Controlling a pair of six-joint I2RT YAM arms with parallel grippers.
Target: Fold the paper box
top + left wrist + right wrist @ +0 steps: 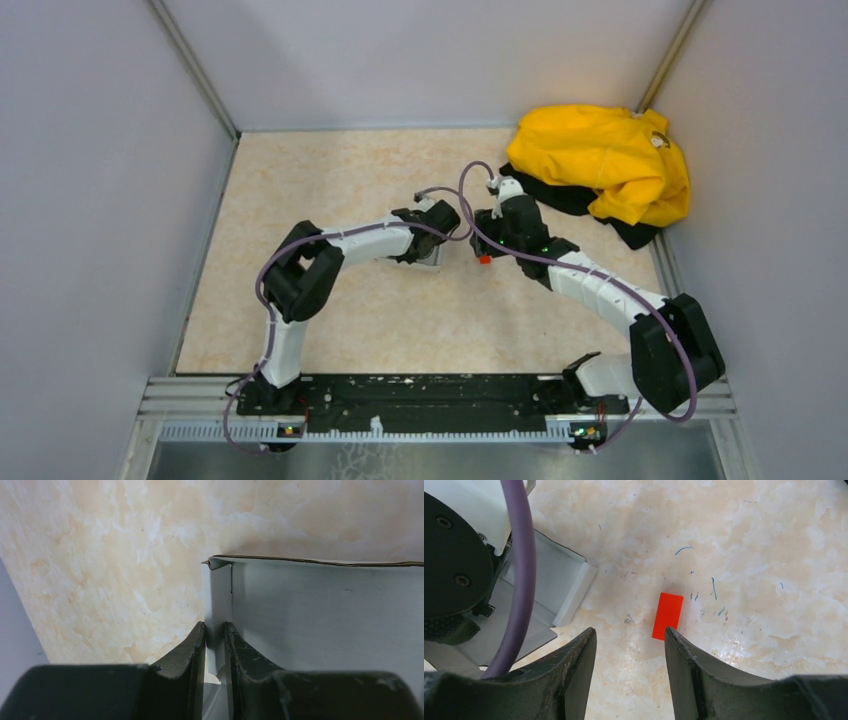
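The paper box (320, 610) is pale grey card lying on the marbled table, with its walls partly folded up. In the top view the box (431, 257) shows only as a small patch under my left gripper (436, 243). My left gripper (215, 627) straddles a narrow upright corner flap, its jaws a small way apart and loose around the card. The right wrist view shows the box (559, 580) at left, partly hidden by the left wrist and its purple cable. My right gripper (630, 632) hovers open over bare table to the right of the box, holding nothing.
A tiny red block (667, 615) lies flat just beyond my right fingertip and shows in the top view as the red block (484, 259). A yellow garment (600, 160) over dark cloth fills the back right corner. Grey walls enclose the table on three sides.
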